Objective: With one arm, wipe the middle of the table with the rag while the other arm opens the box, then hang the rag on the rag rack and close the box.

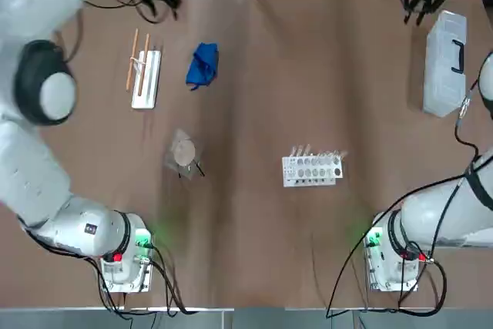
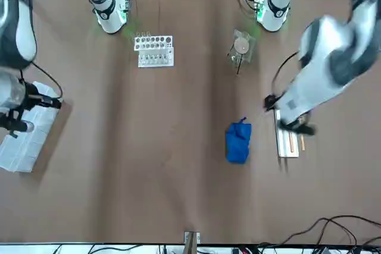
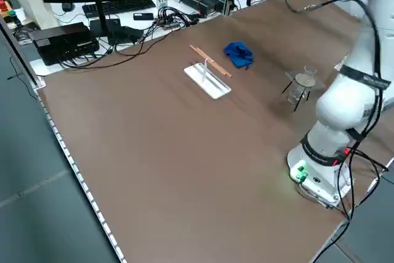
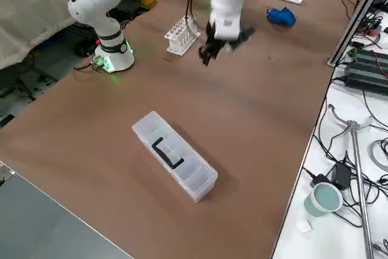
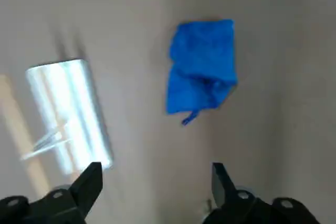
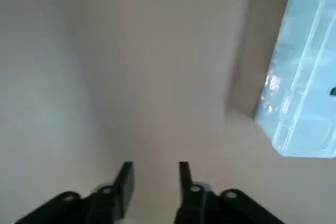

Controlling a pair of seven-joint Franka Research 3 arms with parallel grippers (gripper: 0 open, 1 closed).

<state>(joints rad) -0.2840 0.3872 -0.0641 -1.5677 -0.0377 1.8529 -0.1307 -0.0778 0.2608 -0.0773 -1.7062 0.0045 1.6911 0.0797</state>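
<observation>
Left wrist view: rag (image 5: 201,65) beyond open end effector (image 5: 156,178)

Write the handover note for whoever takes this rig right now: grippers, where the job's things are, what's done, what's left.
Left gripper: open, empty, raised above the far left of the table, near the rag and rag rack.
Right gripper: open, empty, raised near the far end of the box.
Rag: bunched on the table beside the rack, not hung.
Box: lid shut, far right side of the table.
Tube rack and small round-topped stand sit mid-table.
Done: nothing visible.
Left: grasp rag, wipe the middle while the box is opened, hang rag, close box.
</observation>
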